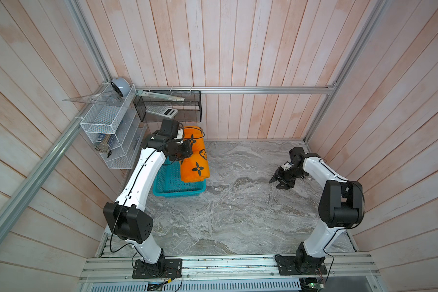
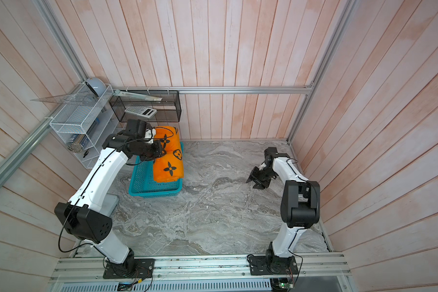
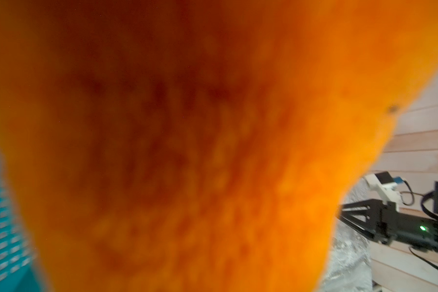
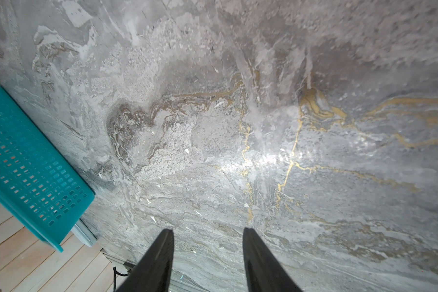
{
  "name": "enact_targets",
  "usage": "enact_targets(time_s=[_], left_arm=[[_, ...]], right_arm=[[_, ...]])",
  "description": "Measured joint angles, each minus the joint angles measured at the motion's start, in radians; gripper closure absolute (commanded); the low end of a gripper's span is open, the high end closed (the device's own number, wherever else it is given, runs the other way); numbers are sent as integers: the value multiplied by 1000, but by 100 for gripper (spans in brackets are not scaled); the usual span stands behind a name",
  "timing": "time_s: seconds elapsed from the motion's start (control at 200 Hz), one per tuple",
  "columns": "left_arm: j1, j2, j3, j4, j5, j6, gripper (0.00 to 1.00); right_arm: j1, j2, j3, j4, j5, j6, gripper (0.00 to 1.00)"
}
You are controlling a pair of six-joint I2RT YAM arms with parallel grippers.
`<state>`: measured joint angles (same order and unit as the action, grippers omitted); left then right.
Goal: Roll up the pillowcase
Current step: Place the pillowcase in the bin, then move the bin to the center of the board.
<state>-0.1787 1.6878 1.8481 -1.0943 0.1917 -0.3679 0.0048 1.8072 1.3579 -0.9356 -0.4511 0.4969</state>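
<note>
Between the left fingers (image 1: 186,151), clamped on it, sits the rolled pillowcase (image 1: 195,163) over the basket (image 1: 177,193); right fingers (image 4: 159,260) stand apart above the worktop (image 4: 238,126).

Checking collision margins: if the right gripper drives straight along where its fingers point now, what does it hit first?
Most likely the marble tabletop: the right gripper, open and empty, tilts down at it. The teal basket sits off to the side, out of that line. Depth is hard to judge.
</note>
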Motion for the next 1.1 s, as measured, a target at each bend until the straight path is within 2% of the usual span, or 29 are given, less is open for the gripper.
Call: enact_targets(time_s=[0.145,0.345,0.46,0.535,0.725,0.835,0.92,1.1], left_arm=[[39,-2,-31,2,-56,79,100],[38,13,-249,145,-8,130,100],[37,73,-366,268,0,133,100],[40,135,-392,332,23,127,100],[36,307,-381,479,111,85,100],[7,370,-361,573,161,17,100],[-46,422,-311,644,180,-45,100],[-215,547,-188,791,204,-159,100]], right_arm=[[0,9,5,1,-10,0,51],[0,9,5,1,-21,0,51],[0,9,4,2,-23,0,51],[0,8,-1,5,-23,0,51],[0,6,-19,5,-23,-1,51],[0,6,-22,6,-23,-3,51],[0,6,-22,5,-22,-4,51],[0,6,-22,3,-17,-5,51]])
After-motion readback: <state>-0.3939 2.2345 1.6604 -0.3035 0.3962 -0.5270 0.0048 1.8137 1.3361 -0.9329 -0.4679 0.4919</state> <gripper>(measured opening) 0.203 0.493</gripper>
